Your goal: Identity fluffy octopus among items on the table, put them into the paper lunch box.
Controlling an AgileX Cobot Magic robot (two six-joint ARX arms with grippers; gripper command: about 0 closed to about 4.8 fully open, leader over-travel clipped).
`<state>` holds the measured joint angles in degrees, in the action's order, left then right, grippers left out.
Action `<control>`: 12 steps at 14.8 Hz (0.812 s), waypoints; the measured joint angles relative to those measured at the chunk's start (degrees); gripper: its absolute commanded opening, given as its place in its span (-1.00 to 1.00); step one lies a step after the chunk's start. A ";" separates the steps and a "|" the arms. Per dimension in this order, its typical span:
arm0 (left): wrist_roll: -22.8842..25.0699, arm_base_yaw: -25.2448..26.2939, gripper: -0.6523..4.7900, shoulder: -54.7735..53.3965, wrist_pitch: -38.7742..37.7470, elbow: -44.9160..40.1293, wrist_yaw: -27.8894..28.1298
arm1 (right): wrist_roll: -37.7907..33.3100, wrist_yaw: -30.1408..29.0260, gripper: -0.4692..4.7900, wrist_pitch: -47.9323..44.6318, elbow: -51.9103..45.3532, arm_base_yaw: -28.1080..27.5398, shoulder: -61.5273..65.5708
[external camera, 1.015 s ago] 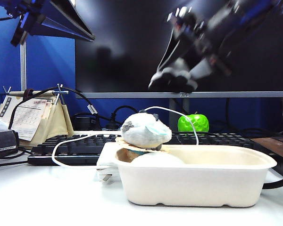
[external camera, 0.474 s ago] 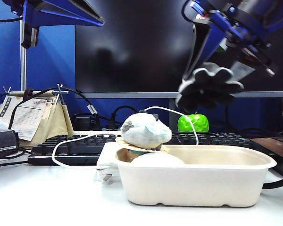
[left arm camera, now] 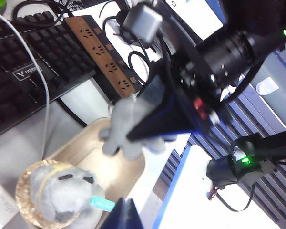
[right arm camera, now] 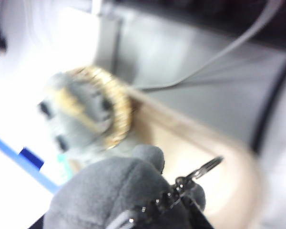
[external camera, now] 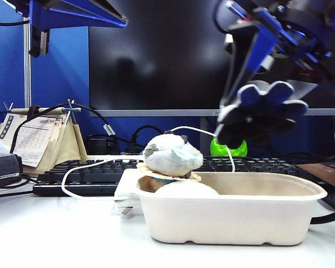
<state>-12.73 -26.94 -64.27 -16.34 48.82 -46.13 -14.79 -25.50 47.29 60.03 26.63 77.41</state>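
The fluffy octopus (external camera: 261, 111) is a grey fuzzy plush with lobed arms, hanging in the air above the right half of the paper lunch box (external camera: 229, 215). My right gripper (external camera: 262, 92) is shut on it from above. The left wrist view shows the octopus (left arm camera: 126, 126) over the box's bare floor (left arm camera: 86, 148). In the right wrist view the octopus (right arm camera: 109, 191) hides the fingertips. My left gripper (external camera: 72, 14) hangs high at the upper left, its blue tips (left arm camera: 126, 212) pressed together with nothing between them.
A white-grey plush with a light-blue patch (external camera: 172, 154) sits on a woven disc at the box's left end, beside a white rounded thing (external camera: 185, 188). Behind are a keyboard (external camera: 89, 170), a green ball (external camera: 229, 146), a desk calendar (external camera: 33, 137) and a power strip (left arm camera: 105, 52).
My right gripper has swung down and to the right with the octopus, bringing it lower over the box. The left gripper has turned slightly, staying high.
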 measured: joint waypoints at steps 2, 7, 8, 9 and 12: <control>0.00 -0.02 -0.77 0.00 -0.02 0.00 -0.04 | 0.00 0.83 0.33 0.17 0.00 2.86 0.00; 0.00 -0.04 -0.77 0.00 -2.14 0.00 -0.07 | -0.02 10.40 0.33 2.43 -0.42 5.44 0.02; 0.00 -0.02 -0.77 0.00 -2.67 0.00 -0.09 | -0.02 11.15 0.33 2.40 -0.39 5.46 0.02; 0.00 -0.02 -0.77 0.00 -2.99 0.00 -0.09 | -0.02 11.54 0.33 2.38 -0.39 5.49 0.02; 0.00 -0.04 -0.77 0.00 -3.21 0.00 -0.09 | 0.00 11.85 0.33 2.38 -0.39 5.49 0.02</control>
<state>-12.73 -26.98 -64.27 -19.55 48.82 -46.22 -14.79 -13.65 49.67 59.64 32.12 77.43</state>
